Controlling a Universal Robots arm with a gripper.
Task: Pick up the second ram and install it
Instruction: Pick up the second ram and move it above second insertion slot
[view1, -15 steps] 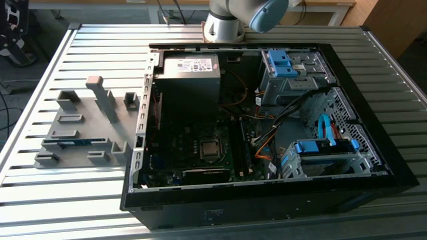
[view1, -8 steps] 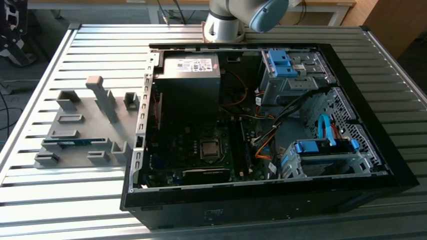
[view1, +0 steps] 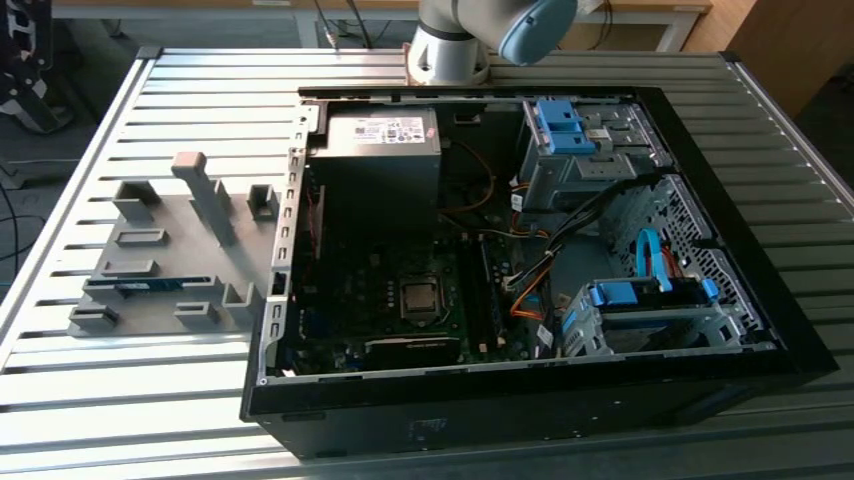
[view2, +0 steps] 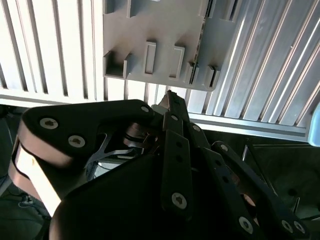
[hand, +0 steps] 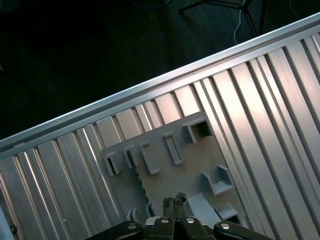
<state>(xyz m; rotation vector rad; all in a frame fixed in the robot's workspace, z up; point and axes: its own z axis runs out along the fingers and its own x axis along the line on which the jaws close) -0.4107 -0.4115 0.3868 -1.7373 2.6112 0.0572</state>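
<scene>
Work on the task stands at its very start, by my reading: the second ram (view1: 144, 285), a thin blue-teal stick, sits on edge in a slot of the grey holder block (view1: 187, 262) on the exterior view's left. The holder is beside the open computer case (view1: 534, 388) but apart from it, both on the slatted tabletop (view1: 134, 400). The slot keeps the stick upright with its long upper edge exposed, presumably so that it can be gripped by its flat faces from above. The pincer (hand: 173, 201) hangs above that holder and looks down on it in both wrist views. Its jaws appear brought together, tip against tip, with nothing between them, so it has hold of nothing. In the first wrist view a thin dark toothed line runs across the holder plate to the left of the pincer's tip, which I take to be the stick seen edge-on; the pincer is still far above it. Inside the case the motherboard (view1: 400, 300) lies face up next to the grey power supply (view1: 380, 135), with the side panel off so the slots can be reached from above. Whether a first stick already sits there I cannot tell.
</scene>
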